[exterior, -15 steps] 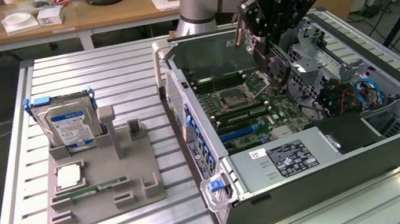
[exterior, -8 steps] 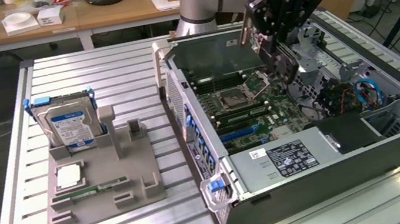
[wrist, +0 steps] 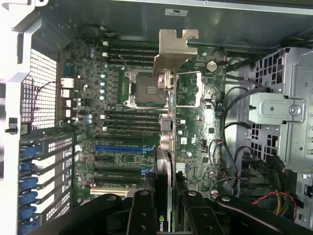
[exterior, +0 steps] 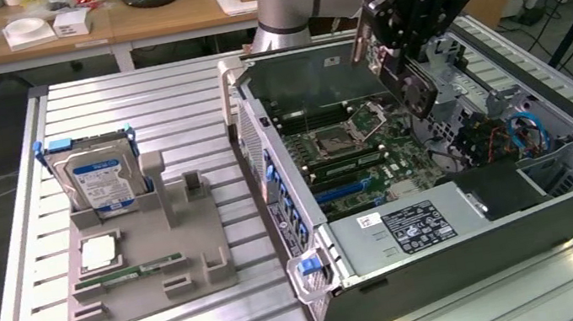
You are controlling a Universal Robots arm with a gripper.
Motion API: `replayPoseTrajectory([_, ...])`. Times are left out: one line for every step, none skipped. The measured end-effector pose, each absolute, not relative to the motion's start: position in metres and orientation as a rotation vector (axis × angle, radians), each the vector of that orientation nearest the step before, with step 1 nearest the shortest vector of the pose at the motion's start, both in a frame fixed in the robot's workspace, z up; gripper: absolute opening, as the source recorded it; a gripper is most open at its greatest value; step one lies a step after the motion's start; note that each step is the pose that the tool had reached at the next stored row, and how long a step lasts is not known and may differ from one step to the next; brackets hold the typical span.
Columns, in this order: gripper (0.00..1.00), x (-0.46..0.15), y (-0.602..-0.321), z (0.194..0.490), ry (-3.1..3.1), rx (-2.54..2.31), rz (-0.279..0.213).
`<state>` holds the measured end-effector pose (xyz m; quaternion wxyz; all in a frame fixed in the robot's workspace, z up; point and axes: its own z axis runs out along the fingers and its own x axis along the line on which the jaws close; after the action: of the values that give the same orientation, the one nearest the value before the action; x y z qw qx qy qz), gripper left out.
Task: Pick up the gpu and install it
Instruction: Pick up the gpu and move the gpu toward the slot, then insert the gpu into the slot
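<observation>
A black robot hand [exterior: 399, 57] hangs over an open desktop computer case [exterior: 566, 204] that lies on its side on a slatted metal table [exterior: 142, 105]. The hand is clenched on the gpu [exterior: 416, 90], its dark fingers [wrist: 142, 213] pinching the card's faces. The card is in the air above the motherboard [exterior: 360, 158], apart from it. The wrist view shows the gpu [wrist: 165, 142] edge-on, its long axis running away from the hand [wrist: 166, 211] to its silver bracket [wrist: 175, 49] at the far end. The blue expansion slot [wrist: 120, 148] runs crosswise to that axis; on the exterior view's left, lower than the card, the blue slots [exterior: 342, 190] sit on the board. Well apart on the table, a grey fixture [exterior: 147, 292] carries an upright hard drive [exterior: 95, 176] and a flat green memory stick [exterior: 127, 275]. Wooden desks [exterior: 173, 11] stand behind.
</observation>
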<state>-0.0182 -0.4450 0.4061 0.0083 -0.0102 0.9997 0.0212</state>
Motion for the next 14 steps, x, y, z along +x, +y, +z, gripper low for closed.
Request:
replayPoseTrajectory([0.26, -0.0181, -0.445, 0.4061, 3.124, -0.032, 0.066])
replayPoseTrajectory([0.26, -0.0181, -0.445, 0.4061, 3.124, -0.032, 0.066])
replayPoseTrajectory([0.26, -0.0181, -0.445, 0.4061, 3.124, -0.032, 0.066])
replayPoseTrajectory([0.26, -0.0181, -0.445, 0.4061, 3.124, -0.032, 0.066])
replayPoseTrajectory([0.26, -0.0181, -0.445, 0.4061, 3.124, -0.032, 0.066])
replayPoseTrajectory([0.26, -0.0181, -0.445, 0.4061, 3.124, -0.032, 0.066])
replayPoseTrajectory([0.26, -0.0181, -0.445, 0.4061, 3.124, -0.032, 0.066])
replayPoseTrajectory([0.26, -0.0181, -0.445, 0.4061, 3.124, -0.032, 0.066])
replayPoseTrajectory([0.26, -0.0181, -0.445, 0.4061, 3.124, -0.032, 0.066])
replayPoseTrajectory([0.26, -0.0181, -0.445, 0.4061, 3.124, -0.032, 0.066])
replayPoseTrajectory([0.26, -0.0181, -0.445, 0.4061, 3.124, -0.032, 0.066])
replayPoseTrajectory([0.26, -0.0181, -0.445, 0.4061, 3.124, -0.032, 0.066])
replayPoseTrajectory([0.26, -0.018, -0.445, 0.4061, 3.124, -0.033, 0.066])
replayPoseTrajectory([0.26, -0.018, -0.445, 0.4061, 3.124, -0.034, 0.066])
